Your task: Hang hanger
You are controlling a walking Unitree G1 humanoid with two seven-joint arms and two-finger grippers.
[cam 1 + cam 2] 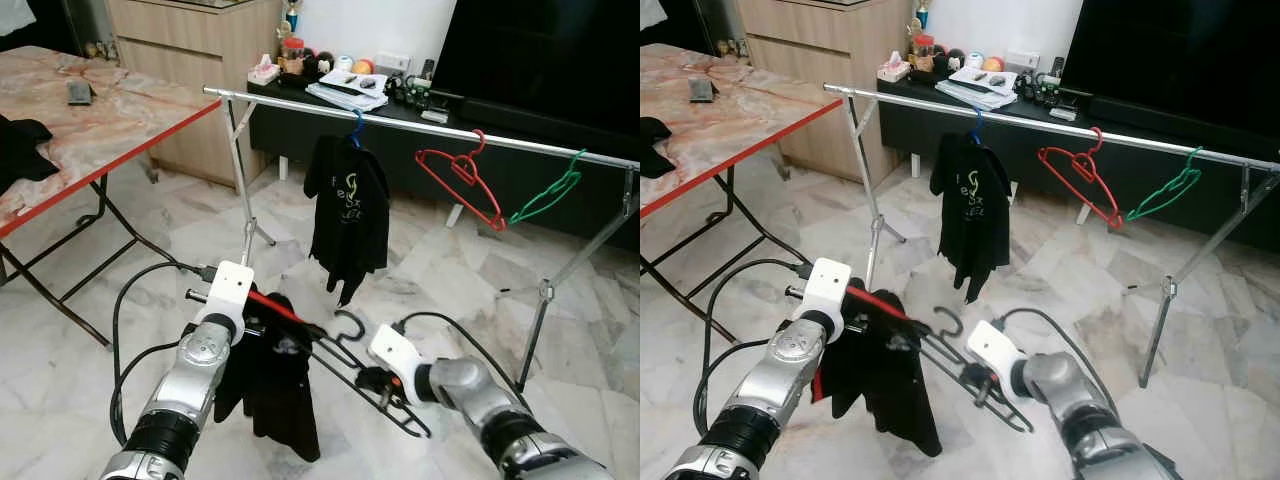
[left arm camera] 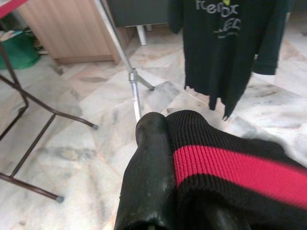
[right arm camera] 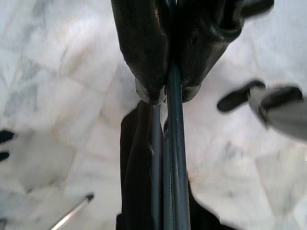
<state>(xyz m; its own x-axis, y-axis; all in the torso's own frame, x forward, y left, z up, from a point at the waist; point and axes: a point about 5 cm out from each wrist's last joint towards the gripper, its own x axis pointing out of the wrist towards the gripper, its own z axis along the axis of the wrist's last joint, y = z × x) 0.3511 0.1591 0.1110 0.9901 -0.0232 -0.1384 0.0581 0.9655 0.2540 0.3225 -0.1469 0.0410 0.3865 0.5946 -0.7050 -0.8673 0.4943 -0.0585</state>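
Hanger (image 1: 365, 375), black wire, held low over the marble floor between both grippers, well short of the rail (image 1: 420, 125). Left: the left gripper (image 1: 262, 305), its fingers closed on the red-striped collar of the black garment (image 1: 270, 385) draped over the hanger's near end. Centre: the hanger's hook (image 1: 350, 325) curls upward, free of anything. Right: the right gripper (image 1: 372, 380), jaws clamped on the hanger's wire, as the right wrist view confirms (image 3: 168, 91). Behind: the rail carries a black shirt (image 1: 348, 205) on a blue hanger, then a red hanger (image 1: 462, 180) and a green hanger (image 1: 548, 195), both bare.

Risk, judged from this pose: the garment sits bunched to one side, so it may slide off as the hanger is lifted and tilted. The thin wire could also twist in the right jaws, turning the hook away from the rail. The likeliest free stretch lies between the shirt and the red hanger.
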